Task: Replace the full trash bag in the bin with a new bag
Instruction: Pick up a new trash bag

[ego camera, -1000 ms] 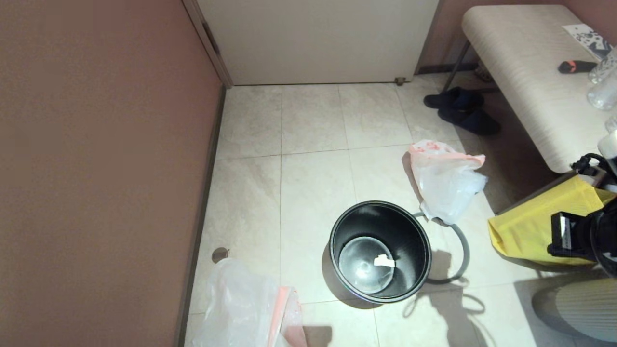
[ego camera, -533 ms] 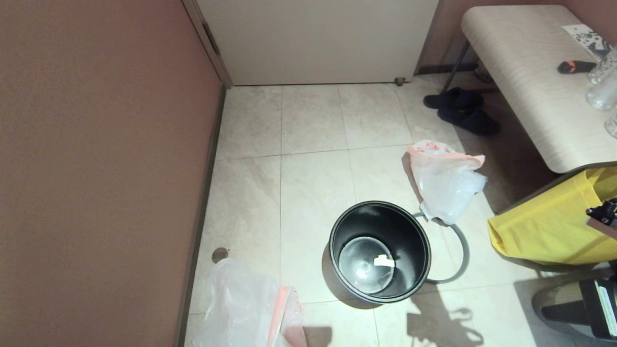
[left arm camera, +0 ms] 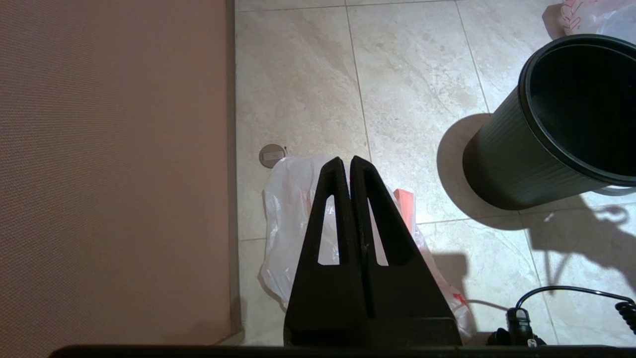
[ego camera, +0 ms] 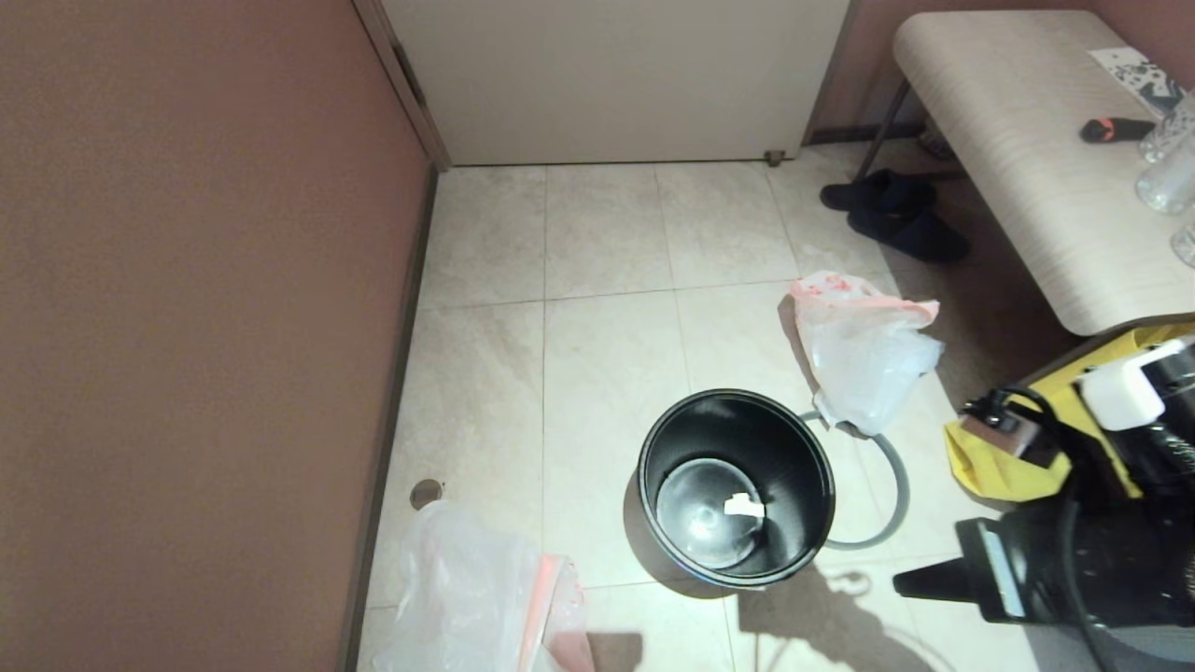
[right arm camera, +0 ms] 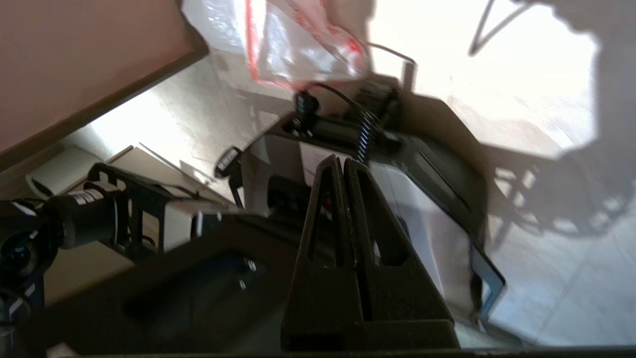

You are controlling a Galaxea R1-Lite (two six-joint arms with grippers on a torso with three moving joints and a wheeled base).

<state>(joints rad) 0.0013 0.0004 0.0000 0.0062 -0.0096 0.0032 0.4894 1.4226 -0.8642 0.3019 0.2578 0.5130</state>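
right gripper (right arm camera: 344,166): pressed together, empty, low at right near yellow bag (ego camera: 1004,467) | left gripper (left arm camera: 346,166): pressed together, parked above a bag by wall | bin (ego camera: 736,485): upright on floor, unlined, hoop (ego camera: 887,495) beside it | new bag (ego camera: 864,350): on floor by wall, left of bin

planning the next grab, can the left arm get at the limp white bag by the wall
Probably yes. The left gripper hangs shut over the new bag with nothing between them. The wall is close beside the bag, and the gripper would need to open first.
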